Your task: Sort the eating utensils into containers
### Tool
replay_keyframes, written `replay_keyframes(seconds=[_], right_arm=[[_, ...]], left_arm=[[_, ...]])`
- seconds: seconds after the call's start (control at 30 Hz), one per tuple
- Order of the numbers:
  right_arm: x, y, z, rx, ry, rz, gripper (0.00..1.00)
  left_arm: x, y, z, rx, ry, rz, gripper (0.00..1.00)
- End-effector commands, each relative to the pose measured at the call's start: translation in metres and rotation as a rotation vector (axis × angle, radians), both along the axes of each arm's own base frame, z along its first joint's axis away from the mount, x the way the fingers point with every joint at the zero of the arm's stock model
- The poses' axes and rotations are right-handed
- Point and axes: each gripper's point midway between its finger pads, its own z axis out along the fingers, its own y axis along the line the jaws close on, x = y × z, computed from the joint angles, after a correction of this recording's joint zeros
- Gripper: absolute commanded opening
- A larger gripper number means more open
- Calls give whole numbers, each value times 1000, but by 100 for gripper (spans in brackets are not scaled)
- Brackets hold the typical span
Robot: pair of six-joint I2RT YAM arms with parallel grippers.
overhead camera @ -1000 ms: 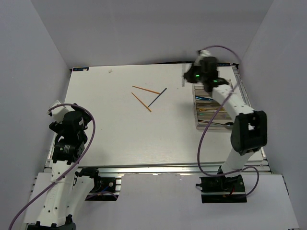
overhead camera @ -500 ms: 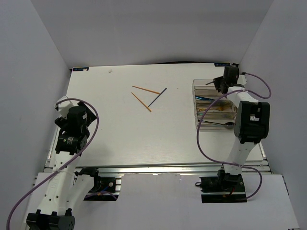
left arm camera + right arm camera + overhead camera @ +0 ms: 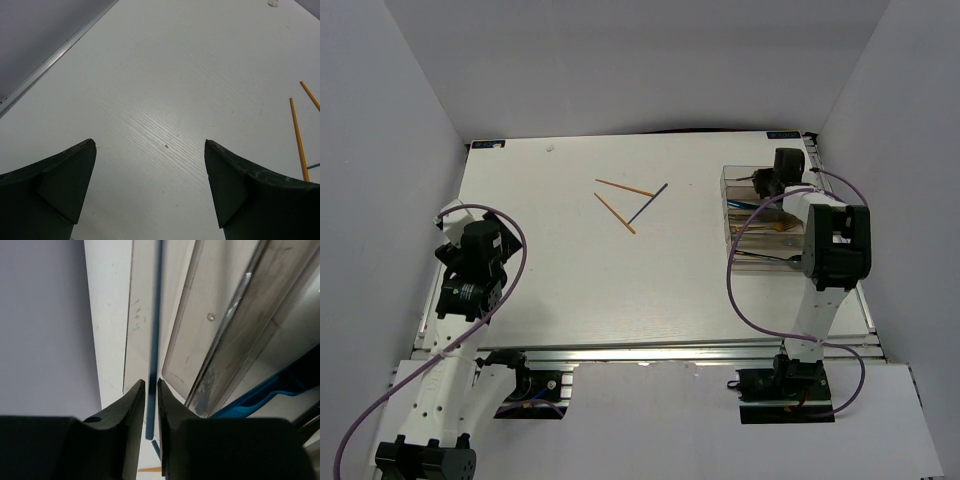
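Right gripper [image 3: 151, 405] was swung to the tray's [image 3: 725, 190] upper-right compartment, blue chopstick [image 3: 158, 315] between barely parted jaws (drop-off judged imminent; grip undecidable); left gripper [image 3: 150, 150] held agape.

Two orange chopsticks [image 3: 625, 188] and a dark chopstick [image 3: 648, 203] lie close together mid-table. The clear tray [image 3: 724, 185], at right, holds utensils [image 3: 760, 228], with a blue chopstick [image 3: 156, 315] in its far compartment.

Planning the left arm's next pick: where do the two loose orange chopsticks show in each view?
Top external: orange chopsticks, mid-table, toward the far edge.
Left wrist: the same pair at the right edge.
Right wrist: not clearly; an orange sliver at the bottom edge cannot be matched.
Shared landmark: the white table.
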Motion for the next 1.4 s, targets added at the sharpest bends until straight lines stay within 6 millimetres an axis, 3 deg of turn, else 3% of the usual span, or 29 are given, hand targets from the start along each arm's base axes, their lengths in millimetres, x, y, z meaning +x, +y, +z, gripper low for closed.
replay_keyframes(seconds=[0.0, 0.1, 0.13, 0.17, 0.3, 0.33, 0.4, 0.43, 0.47, 0.5, 0.53, 0.57, 0.6, 0.63, 0.67, 0.7, 0.73, 0.77, 0.8, 0.87, 0.9, 0.93, 0.97, 1.07, 1.13, 1.37], right_arm=[[14, 3, 21, 27, -80, -14, 23], [13, 6, 20, 43, -82, 1, 40], [13, 8, 26, 51, -96, 9, 55], [13, 9, 31, 53, -105, 16, 61], [8, 12, 65, 17, -162, 61, 70], [3, 12, 93, -10, -213, 75, 70], [-5, 10, 121, -147, -269, 152, 71], [-15, 20, 150, -206, -322, 200, 82], [-24, 26, 157, -265, -315, 252, 89], [-33, 32, 160, -389, -306, 356, 89], [-43, 34, 171, -440, -305, 406, 89], [-60, 38, 159, -462, -238, 487, 89], [-71, 36, 152, -533, -205, 546, 90], [-87, 34, 162, -568, -213, 562, 89], [-106, 32, 137, -582, -159, 595, 89], [-118, 30, 132, -604, -154, 609, 89], [-135, 29, 146, -649, -201, 620, 89], [-140, 28, 163, -680, -247, 615, 89], [-162, 33, 119, -651, -186, 680, 89], [-181, 36, 124, -676, -222, 716, 89], [-194, 48, 108, -636, -224, 792, 89], [-200, 54, 108, -647, -250, 846, 89], [-208, 61, 101, -619, -241, 895, 89], [-223, 64, 79, -594, -200, 951, 89], [-230, 64, 70, -598, -199, 958, 89], [-239, 76, 65, -553, -227, 1027, 85]], left_arm=[[1, 0, 7, 1, -24, -8, 98], [1, -1, 7, -1, -26, -11, 98], [1, -1, 7, -1, -27, -14, 98], [1, -1, 7, -1, -25, -16, 98], [14, -9, -1, -9, 21, -55, 98], [23, -19, 5, -41, 21, -96, 98], [43, -38, 6, -121, 31, -134, 98], [60, -62, -13, -135, 114, -182, 98], [79, -80, 8, -151, 74, -182, 98], [86, -114, 6, -119, 111, -244, 98], [107, -127, -23, -45, 214, -211, 98], [131, -152, -1, -77, 168, -223, 98], [137, -171, -12, -72, 227, -237, 98], [153, -186, -50, -53, 321, -223, 98], [174, -199, -32, -102, 262, -182, 98], [177, -203, -41, -92, 296, -156, 98], [185, -208, -47, -103, 301, -136, 98], [195, -213, -69, -107, 324, -85, 98], [203, -217, -60, -124, 309, -66, 98], [214, -227, -79, -145, 320, -44, 94], [221, -235, -77, -163, 299, -53, 93], [224, -240, -82, -172, 304, -63, 86], [226, -245, -98, -182, 330, -66, 83], [231, -253, -109, -192, 336, -61, 78], [228, -256, -128, -193, 380, -59, 73], [225, -263, -162, -198, 441, -45, 65]])
